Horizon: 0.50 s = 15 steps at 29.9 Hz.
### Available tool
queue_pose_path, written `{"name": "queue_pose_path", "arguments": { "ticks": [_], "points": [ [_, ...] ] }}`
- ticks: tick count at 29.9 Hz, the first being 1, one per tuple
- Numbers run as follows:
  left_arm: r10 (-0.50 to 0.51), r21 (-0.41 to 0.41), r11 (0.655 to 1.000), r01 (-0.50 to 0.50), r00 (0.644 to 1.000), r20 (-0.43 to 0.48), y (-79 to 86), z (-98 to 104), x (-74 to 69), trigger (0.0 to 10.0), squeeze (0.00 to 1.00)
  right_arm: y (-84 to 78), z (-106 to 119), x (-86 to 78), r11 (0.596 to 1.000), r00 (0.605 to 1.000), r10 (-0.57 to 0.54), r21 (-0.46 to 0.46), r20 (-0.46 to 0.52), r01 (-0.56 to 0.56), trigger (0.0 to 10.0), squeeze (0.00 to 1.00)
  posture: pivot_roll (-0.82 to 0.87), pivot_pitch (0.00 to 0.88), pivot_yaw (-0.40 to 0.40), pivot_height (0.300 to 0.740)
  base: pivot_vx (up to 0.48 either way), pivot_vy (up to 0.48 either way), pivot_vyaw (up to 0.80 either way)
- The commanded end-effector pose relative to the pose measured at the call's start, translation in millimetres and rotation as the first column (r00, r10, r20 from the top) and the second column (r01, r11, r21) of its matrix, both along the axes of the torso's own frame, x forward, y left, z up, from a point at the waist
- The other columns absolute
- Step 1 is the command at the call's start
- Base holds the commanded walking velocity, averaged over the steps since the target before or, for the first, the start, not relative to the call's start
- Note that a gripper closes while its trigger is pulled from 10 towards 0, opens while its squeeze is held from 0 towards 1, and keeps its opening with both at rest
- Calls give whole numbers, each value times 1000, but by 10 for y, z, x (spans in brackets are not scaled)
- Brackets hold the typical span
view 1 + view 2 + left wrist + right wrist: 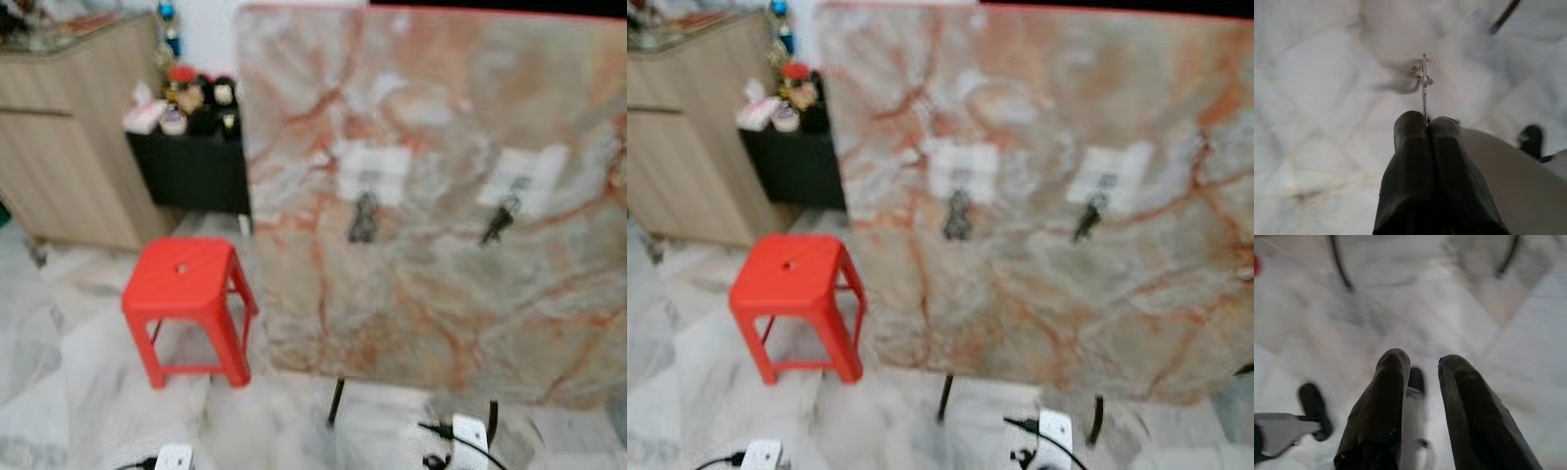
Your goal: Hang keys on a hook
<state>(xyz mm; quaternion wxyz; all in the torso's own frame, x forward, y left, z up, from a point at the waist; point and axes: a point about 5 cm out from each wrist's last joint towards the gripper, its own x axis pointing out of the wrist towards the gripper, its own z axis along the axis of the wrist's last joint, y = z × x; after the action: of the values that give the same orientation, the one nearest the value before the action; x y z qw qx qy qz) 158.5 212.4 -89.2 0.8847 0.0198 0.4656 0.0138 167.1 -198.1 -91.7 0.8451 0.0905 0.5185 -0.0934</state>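
A marble-patterned board (441, 147) stands upright ahead on thin black legs. Two white hook plates are fixed to it, a left plate (373, 171) and a right plate (523, 178), each with a dark bunch hanging below, the left bunch (363, 217) and the right bunch (500, 219). In the left wrist view my left gripper (1427, 123) is shut on a thin metal key ring with keys (1422, 78), which sticks out past the fingertips over the pale floor. In the right wrist view my right gripper (1422, 363) is open with nothing between its fingers, pointing at the floor.
A red plastic stool (189, 304) stands on the marble floor left of the board. Behind it are a wooden cabinet (69, 137) and a low black shelf (191, 162) with small items. White parts of my own arms, with cables (468, 436), show at the bottom of the head view.
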Motion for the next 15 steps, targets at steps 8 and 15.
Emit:
{"name": "queue_pose_path", "arguments": {
  "ticks": [8, 15],
  "points": [
    [-9, 20, 1000, 10, 999, -46, 65, -39, -123, 10000, 0, 40, 15, 49, 1000, 1000, -12, 4, 11, 12, 10000, 0, 25, 0, -15, 740, 0, -350, 0],
    [-13, 17, 1000, 13, 999, -51, 60, -50, -152, 10000, 0, 34, 13, 42, 1000, 1000, -6, 2, 12, 6, 10000, 0, 26, 0, -17, 740, 0, -480, 0]
  ]
}}
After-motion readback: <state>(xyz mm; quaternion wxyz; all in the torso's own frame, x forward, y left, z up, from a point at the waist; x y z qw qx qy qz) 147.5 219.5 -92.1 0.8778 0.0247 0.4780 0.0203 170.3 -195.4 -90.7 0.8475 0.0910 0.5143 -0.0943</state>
